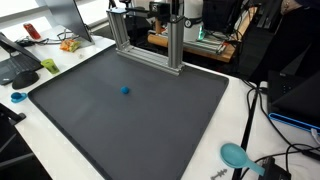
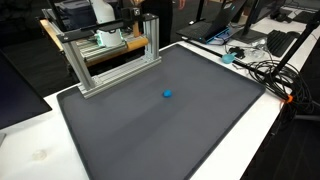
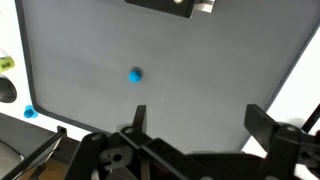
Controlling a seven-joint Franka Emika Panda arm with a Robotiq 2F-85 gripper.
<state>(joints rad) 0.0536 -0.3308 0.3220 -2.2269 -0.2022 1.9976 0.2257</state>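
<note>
Jaws spread wide and holding nothing come in from the bottom edge of the wrist view, their two dark fingers [image 3: 137,118] well apart, hanging above a dark grey mat [image 3: 200,60]. Between and beyond the fingers only bare mat shows.

Further out on the mat lies a small blue ball [image 3: 135,74], alone and well apart from the jaws, off toward the left-hand finger's side of that view. In both exterior views the ball sits on the open mat with nothing touching it, a little way in front of an aluminium frame [image 1: 145,45].

The mat covers most of a white worktop [image 1: 90,45], which shows as a pale border around it. Off the mat's corner in the wrist view, a small blue cap-like piece [image 3: 30,112] rests on the worktop, and past it a yellow-green object [image 3: 5,63] is cut by the picture's edge; what it is cannot be told.

At the far side, the frame stands upright at the mat's back edge, built of silver posts and bars. In an exterior view a teal scoop [image 1: 237,155] lies on the worktop near a corner of the mat, beside black cables [image 1: 250,120]. Behind the frame, desks with screens and equipment fill the background.
</note>
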